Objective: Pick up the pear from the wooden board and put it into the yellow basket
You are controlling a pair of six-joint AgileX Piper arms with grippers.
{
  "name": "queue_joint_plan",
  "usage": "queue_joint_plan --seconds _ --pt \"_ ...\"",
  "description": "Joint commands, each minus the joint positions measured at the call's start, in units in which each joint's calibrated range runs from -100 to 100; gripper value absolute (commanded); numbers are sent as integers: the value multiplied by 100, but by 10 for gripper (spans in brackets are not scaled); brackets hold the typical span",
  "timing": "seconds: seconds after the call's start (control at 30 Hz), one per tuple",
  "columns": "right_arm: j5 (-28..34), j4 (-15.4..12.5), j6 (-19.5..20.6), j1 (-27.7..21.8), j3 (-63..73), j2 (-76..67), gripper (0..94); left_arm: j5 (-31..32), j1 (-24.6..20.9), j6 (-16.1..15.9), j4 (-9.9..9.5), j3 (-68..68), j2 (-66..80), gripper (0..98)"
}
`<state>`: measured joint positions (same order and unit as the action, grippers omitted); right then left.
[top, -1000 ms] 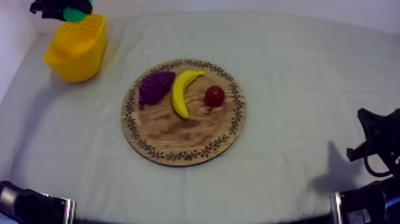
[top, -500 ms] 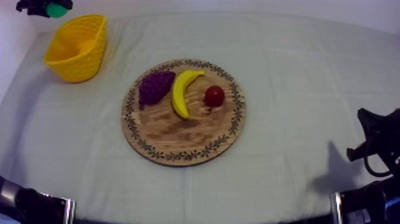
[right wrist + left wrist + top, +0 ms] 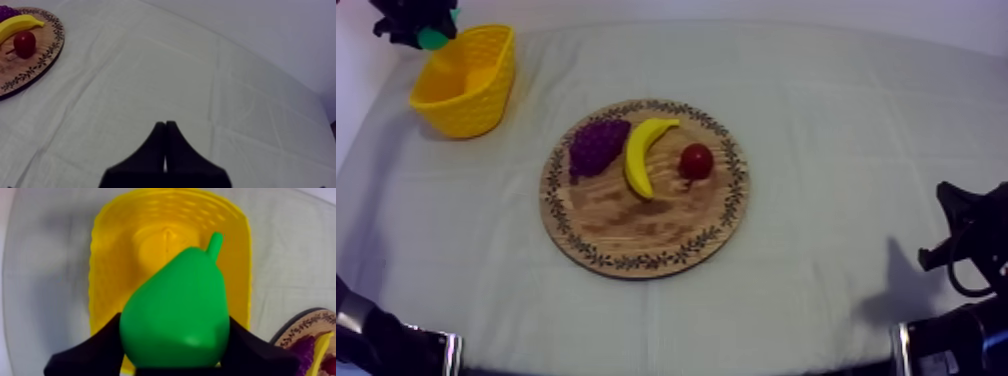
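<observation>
Since half a second ago: left gripper (image 3: 424,30), with the pear (image 3: 175,313), has dropped a little and edged back toward the basket (image 3: 486,80). It hangs over the basket's far left rim, not yet inside. Left gripper: two black fingers spread wide and clamped across the pear's broad belly, one on each flank. Pear: bright green, smooth, glossy, rounded body narrowing to a short stem that points away over the basket's hollow. It is probably light, rigid moulded plastic and likely slippery, so the widest part is the safest hold and the stem a poor one. Basket: yellow, ribbed lattice walls, flared mouth, nothing visible inside. Board (image 3: 636,235): round, wood grain, dark leaf pattern on the rim, sitting mid-table well apart from the basket. On the board: grapes (image 3: 596,145), purple and knobbly; banana (image 3: 641,155), yellow and curved, just beside the grapes; small red fruit (image 3: 696,160), round and shiny. Cloth (image 3: 836,120): grey-white, lightly creased. Right gripper (image 3: 165,145): fingers pressed together in a narrow wedge, holding nothing, low over bare cloth.
</observation>
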<state>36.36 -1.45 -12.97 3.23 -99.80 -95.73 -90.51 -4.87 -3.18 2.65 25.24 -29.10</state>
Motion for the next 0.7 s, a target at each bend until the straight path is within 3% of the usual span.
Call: queue_joint_plan --seconds 0.0,0.37,0.67 --pt "2 -4 0 -1 2 -3 4 28 -11 -29 -4 121 -354 440" --pt "2 -4 0 -1 2 -3 4 277 -28 -101 16 463 -1385 462" --pt "2 -4 0 -1 2 -3 4 243 -37 -132 28 499 -1665 664"
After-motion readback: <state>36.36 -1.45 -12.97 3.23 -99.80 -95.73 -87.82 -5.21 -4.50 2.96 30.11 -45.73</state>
